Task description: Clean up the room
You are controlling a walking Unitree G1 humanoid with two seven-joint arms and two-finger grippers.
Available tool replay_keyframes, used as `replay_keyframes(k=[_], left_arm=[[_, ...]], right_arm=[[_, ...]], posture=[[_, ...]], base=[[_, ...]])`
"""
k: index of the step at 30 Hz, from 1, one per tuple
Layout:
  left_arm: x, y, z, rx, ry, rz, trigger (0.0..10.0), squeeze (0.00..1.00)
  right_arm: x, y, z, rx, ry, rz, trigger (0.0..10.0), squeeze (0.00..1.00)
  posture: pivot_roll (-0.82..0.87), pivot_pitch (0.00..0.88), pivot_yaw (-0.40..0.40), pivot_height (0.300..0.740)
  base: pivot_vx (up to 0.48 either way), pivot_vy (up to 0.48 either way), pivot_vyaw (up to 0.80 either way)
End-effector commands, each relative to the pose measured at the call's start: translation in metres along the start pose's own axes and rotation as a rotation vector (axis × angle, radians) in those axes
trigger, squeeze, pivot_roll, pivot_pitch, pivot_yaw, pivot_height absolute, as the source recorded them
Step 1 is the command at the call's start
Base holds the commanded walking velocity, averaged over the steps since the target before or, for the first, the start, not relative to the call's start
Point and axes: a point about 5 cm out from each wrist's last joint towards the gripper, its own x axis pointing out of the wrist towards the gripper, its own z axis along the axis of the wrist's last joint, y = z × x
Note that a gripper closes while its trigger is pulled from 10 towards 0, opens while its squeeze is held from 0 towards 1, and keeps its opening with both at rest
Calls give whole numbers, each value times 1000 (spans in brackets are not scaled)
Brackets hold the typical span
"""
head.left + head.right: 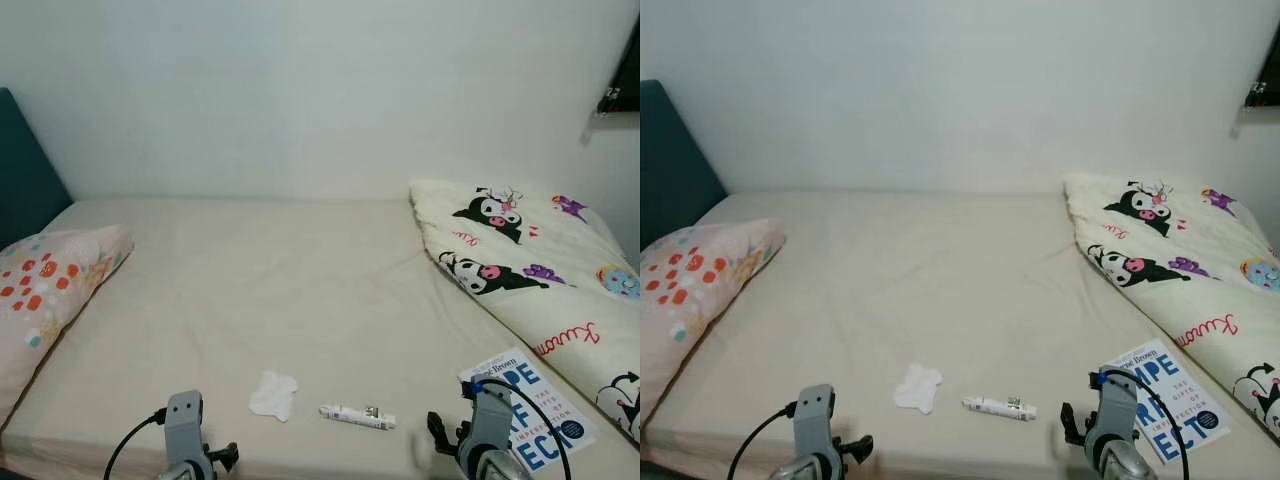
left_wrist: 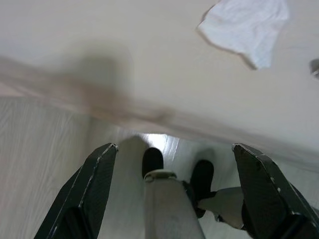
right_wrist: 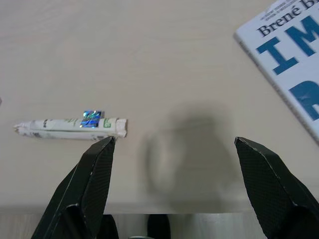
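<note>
— What is lying on the bed (image 1: pixel 250 300)?
— Near its front edge, a crumpled white tissue (image 1: pixel 272 394) and a white tube (image 1: pixel 357 416) are sitting just apart; a white book (image 1: pixel 530 408) reading "Brené Brown" in dark letters, with big blue capitals, is resting at the front right corner beside a cartoon-print blanket (image 1: pixel 530 270).
— And the grippers?
— Left gripper (image 2: pixel 177 164) is hovering over the front edge, fingers spread; right gripper (image 3: pixel 174 154) is hanging between tube and book, fingers spread

Beige bed sheet (image 1: pixel 250 290), white tissue (image 1: pixel 273 394), blue-lettered white book (image 1: pixel 530 408), orange-dotted pink pillow (image 1: pixel 45 290)
</note>
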Motion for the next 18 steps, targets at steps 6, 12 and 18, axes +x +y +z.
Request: replay_keyframes(k=[6,12,18], left_arm=[[-1,2,-4,-9,6,11,10000,0],[1,-8,4,-46,-23,-34,10000,0],[5,-35,27,0,-101,-184,10000,0]], right_arm=[[3,7,8,-30,-27,32,10000,0],[4,8,22,-69,-86,54,10000,0],[6,15,36,-153,-152,91,10000,0]], posture=[[-54,0,54,650],[-53,0,51,620],[-42,0,57,600]], base=[[0,0,0],[0,0,0],[0,0,0]])
